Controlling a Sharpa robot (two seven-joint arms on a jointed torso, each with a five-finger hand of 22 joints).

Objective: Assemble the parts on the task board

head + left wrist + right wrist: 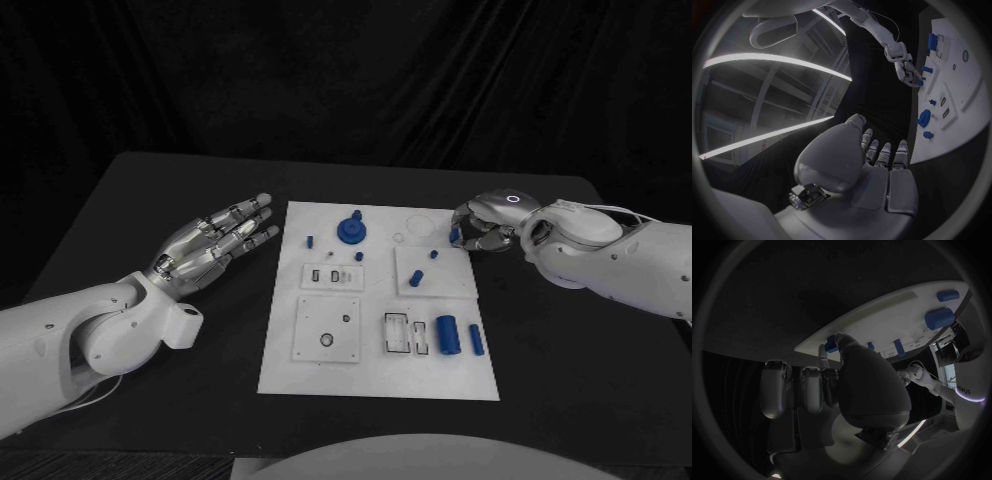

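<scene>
Right hand (488,226): fingers curled at the board's far right corner, thumb and one finger closing around a small blue peg (454,234) still on the board surface; the right wrist view shows the same peg (832,344) at the fingertips against the board's edge. Other fingers hang bent beside it.

Left hand (216,243): fingers straight and spread, holding nothing, lying over the table (173,190) just off the board's left edge, near its far left corner, not touching the board. The left wrist view shows the palm (856,165) flat with the board off to one side.

Board (378,380): white plate, centre of the table, long side running away from the robot.

Parts on the board:
- disc with stem (351,228), standing near the far edge, middle.
- short pin (309,241), near the far left corner.
- two pegs (418,277) on a raised square plate (459,282) at the right edge, one of them (433,254) nearer the far side.
- cylinder (449,335), lying near the right edge toward the near end.
- thin rod (476,339), just beside the cylinder, at the right edge.

Other board fittings: a square plate with a hole (327,330), near left; slotted frames (405,334) beside the cylinder.
</scene>
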